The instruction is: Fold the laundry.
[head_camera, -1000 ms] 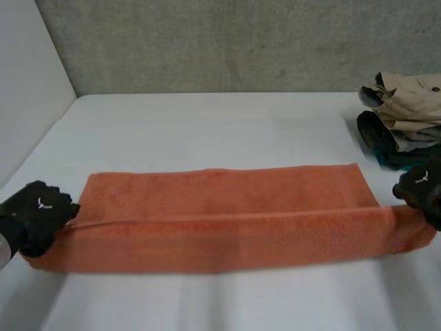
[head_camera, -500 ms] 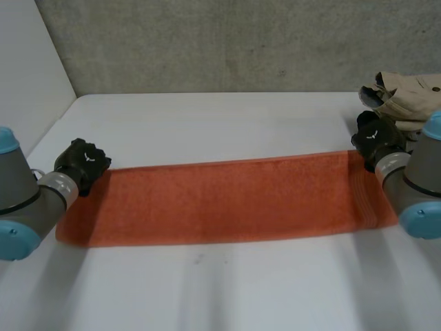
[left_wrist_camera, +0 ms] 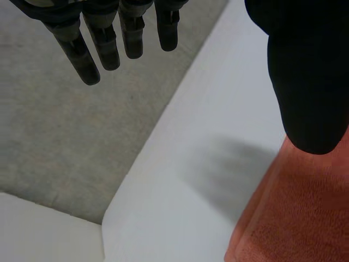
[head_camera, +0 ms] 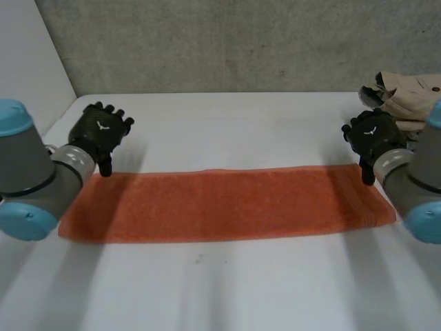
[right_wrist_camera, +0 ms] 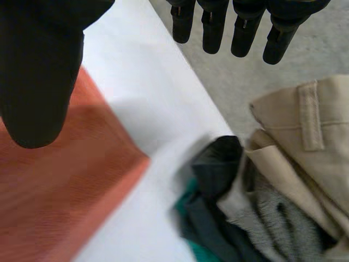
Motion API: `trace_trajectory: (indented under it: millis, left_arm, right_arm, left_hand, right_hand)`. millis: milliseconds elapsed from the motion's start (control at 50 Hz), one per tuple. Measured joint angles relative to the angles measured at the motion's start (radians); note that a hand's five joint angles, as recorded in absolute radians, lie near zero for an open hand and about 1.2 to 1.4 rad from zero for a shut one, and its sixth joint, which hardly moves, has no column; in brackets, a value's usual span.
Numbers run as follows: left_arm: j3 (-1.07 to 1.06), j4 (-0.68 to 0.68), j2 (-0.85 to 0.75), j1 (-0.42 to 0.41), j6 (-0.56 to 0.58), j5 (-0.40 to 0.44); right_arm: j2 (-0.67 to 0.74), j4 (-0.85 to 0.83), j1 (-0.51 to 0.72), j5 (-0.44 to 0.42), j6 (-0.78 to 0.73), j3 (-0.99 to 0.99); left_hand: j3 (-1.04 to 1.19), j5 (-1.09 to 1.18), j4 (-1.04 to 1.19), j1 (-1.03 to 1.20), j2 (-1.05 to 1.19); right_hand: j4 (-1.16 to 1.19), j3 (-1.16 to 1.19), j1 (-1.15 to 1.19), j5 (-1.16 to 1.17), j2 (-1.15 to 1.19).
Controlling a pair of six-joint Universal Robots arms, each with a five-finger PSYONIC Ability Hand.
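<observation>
- The orange towel (head_camera: 227,203) lies flat on the white desk (head_camera: 227,127) as a long, narrow band, running from one arm to the other.
- A second ago its near long edge was held up at both ends and carried over. Now that edge is down and the towel is a single smooth strip, so the lengthwise fold looks finished.
- The left robot hand (head_camera: 102,131) has let go. It hovers just beyond the towel's far left corner, fingers (left_wrist_camera: 103,41) straight and spread, thumb (left_wrist_camera: 305,82) held apart from them, pinching nothing.
- In the left wrist view the towel's corner (left_wrist_camera: 294,218) sits below the thumb with bare desk between it and the fingertips.
- The right robot hand (head_camera: 371,138) has released as well. It hangs above the towel's far right corner with its fingers (right_wrist_camera: 245,27) spread and empty.
- A pile of clothes (head_camera: 403,96) waits just past the towel's right end, close behind the right robot hand; it includes beige, dark and teal pieces (right_wrist_camera: 283,180).
- My reading is that the towel is ready for a crosswise fold, which calls for fresh grips at one short end.
- One risk is the right end's nearness to the pile, which a low reach could disturb.
</observation>
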Motion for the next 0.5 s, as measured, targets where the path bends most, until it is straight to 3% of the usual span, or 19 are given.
trace_trajectory:
  millis: [80,200,420,500]
  left_arm:
    - [-0.065,0.003,0.07,0.01,-0.049,0.007]
    - [-0.21,0.037,0.167,0.029,-0.13,0.068]
    - [-0.306,0.134,0.178,0.031,-0.145,0.121]
    - [-0.307,0.142,0.173,0.031,-0.144,0.12]
  right_arm:
    - [-0.07,0.099,-0.043,-0.082,0.036,0.052]
    - [-0.134,0.253,-0.181,-0.234,0.05,0.159]
    - [-0.093,0.083,-0.272,-0.308,0.04,0.279]
    - [-0.049,0.023,-0.271,-0.306,0.04,0.284]
  left_hand:
    - [0.0,0.0,0.001,0.0,0.0]
    - [0.0,0.0,0.001,0.0,0.0]
    - [0.0,0.0,0.001,0.0,0.0]
    - [0.0,0.0,0.001,0.0,0.0]
  right_hand:
    - [0.008,0.01,0.004,0.01,0.003]
    - [0.232,0.235,0.227,0.235,0.223]
    - [0.312,0.313,0.298,0.312,0.306]
    - [0.556,0.561,0.564,0.552,0.572]
